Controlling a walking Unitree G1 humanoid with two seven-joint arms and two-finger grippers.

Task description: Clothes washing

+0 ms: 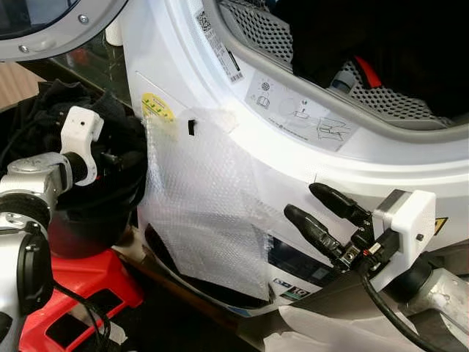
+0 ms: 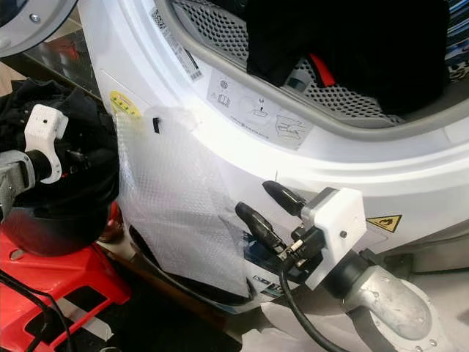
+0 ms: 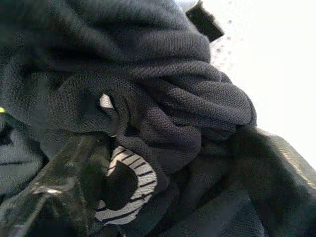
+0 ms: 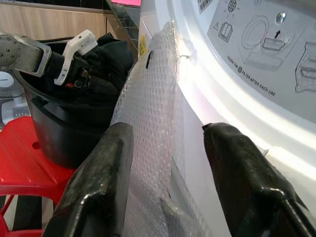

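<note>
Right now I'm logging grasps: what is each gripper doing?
Left gripper: buried in the dark clothes in the black bucket; fingers cannot be told.
Right gripper: open, empty, beside the washer front.

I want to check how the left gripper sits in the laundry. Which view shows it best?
The left eye view: left gripper reaches into dark clothes in the black bucket. The right wrist view shows it smaller; the left wrist view mostly fabric.

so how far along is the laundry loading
Partly done: dark clothes already lie in the open washer drum. In hand: the left end effector is down in the black basket, among dark garments. Left: the rest of that pile. The right end effector hangs open by the washer front.
</note>
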